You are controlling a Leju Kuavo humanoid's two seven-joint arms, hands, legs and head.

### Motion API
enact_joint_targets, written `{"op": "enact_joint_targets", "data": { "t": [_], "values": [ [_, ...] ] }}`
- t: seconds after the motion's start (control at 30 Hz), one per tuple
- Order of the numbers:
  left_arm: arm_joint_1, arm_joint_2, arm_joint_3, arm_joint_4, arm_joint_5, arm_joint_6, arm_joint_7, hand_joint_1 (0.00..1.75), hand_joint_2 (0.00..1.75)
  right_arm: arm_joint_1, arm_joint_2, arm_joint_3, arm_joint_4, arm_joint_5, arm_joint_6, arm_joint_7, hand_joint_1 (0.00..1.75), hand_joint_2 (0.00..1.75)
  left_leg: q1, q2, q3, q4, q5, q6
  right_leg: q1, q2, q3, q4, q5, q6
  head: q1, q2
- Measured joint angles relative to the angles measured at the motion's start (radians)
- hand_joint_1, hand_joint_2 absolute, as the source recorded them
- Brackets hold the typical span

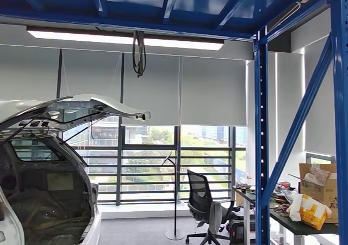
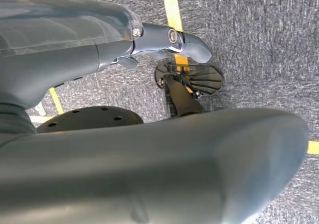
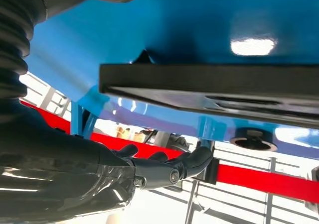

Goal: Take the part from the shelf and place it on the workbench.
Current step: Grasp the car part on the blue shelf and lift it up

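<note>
From my station I took the dark flat panel (image 3: 211, 82) lying on the shelf of the blue rack (image 3: 188, 20) to be the part, though I couldn't be sure of it. The right hand (image 3: 158, 169) was stretched out just above that panel, fingers apart and holding nothing, not touching it as far as I could tell. The left hand (image 2: 124, 134) hung away from the rack over grey carpet (image 2: 263, 45), fingers spread and empty.

I judged the panel stiff and thin-edged, probably light but awkward, with a smooth face that could slip. I'd have wanted it taken by its near long edge, thumb on one face and fingers on the other. The table (image 1: 283, 216) beyond the rack's upright looked like the workbench.
</note>
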State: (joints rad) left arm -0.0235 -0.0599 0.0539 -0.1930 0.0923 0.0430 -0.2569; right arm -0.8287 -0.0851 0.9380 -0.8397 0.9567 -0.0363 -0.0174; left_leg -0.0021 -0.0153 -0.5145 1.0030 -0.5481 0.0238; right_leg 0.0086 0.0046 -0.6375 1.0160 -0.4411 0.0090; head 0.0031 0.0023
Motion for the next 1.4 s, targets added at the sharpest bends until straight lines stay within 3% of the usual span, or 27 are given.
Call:
{"op": "enact_joint_targets", "data": {
  "t": [0.47, 1.4],
  "values": [
    [0.003, -0.001, 0.006, 0.000, 0.000, -0.002, 0.000, 0.00, 0.00, -0.013, 0.052, -0.001, 0.066, 0.001, -0.002, -0.008, 0.00, 1.75, 0.000, 0.000, 0.000, 0.000, 0.000, 0.000, 0.000, 0.000, 0.000, 0.000, 0.000, 0.000, 0.000, 0.000],
    [0.012, -0.001, 0.014, 0.000, -0.009, 0.002, 0.007, 0.00, 0.00, -0.067, 0.149, -0.034, 0.315, 0.058, -0.112, -0.011, 0.00, 1.75, 0.000, 0.000, 0.004, 0.000, 0.000, 0.000, 0.000, 0.001, 0.004, 0.000, 0.000, 0.000, 0.000, 0.000]
  ]
}}
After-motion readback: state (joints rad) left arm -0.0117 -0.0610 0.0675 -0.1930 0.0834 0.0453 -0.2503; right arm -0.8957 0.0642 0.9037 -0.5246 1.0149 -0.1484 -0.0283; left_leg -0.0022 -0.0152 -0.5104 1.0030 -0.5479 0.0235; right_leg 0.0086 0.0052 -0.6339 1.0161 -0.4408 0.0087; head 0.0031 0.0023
